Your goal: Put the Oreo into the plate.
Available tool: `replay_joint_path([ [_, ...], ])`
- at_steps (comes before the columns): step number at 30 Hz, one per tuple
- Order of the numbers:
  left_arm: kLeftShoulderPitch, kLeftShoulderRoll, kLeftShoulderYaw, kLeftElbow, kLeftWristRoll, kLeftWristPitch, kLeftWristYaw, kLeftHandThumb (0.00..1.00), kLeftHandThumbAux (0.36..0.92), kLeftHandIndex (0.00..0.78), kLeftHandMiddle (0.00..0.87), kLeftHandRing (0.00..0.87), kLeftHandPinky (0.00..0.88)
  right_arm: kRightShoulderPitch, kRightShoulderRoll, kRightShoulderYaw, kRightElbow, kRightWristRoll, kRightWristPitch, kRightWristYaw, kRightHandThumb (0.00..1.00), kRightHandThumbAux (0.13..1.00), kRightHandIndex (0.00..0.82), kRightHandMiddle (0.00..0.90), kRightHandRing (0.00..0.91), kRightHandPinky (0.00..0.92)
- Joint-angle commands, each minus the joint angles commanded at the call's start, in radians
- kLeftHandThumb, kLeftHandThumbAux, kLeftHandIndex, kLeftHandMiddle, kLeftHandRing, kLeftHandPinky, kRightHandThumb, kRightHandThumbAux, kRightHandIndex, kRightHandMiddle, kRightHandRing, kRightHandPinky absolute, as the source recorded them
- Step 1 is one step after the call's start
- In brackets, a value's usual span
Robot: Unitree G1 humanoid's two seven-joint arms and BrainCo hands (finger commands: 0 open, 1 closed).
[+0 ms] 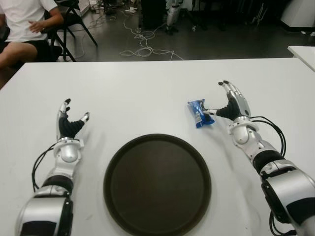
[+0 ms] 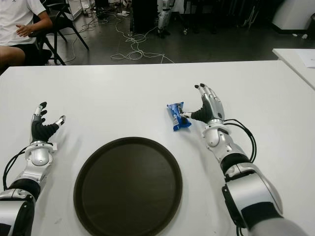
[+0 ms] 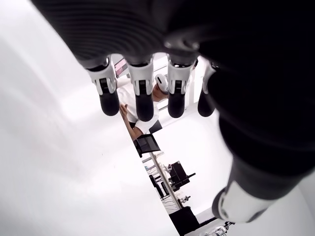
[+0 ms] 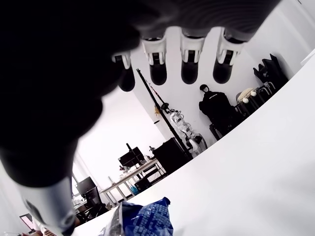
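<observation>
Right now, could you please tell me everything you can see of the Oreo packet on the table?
The Oreo packet is a small blue wrapper with white print, glossy and crinkled like plastic film, and looks sealed. It lies flat on the white table, beyond the dark round plate and towards its right, apart from the rim. The right hand is beside it with fingers spread, the thumb reaching its right edge; whether they touch is unclear. Nothing grips it yet.
</observation>
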Motion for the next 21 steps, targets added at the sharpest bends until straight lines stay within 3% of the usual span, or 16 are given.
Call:
replay_joint_path([
  [21,-0.001,-0.006,0.000,-0.006,-0.005,0.012,0.000,0.000,0.759,0.074,0.102,0.070,0.034,-0.023,-0.030,0.042,-0.011,-0.020,0.020,0.085,0.000,0.733,0.000,0.000,0.000,0.000],
])
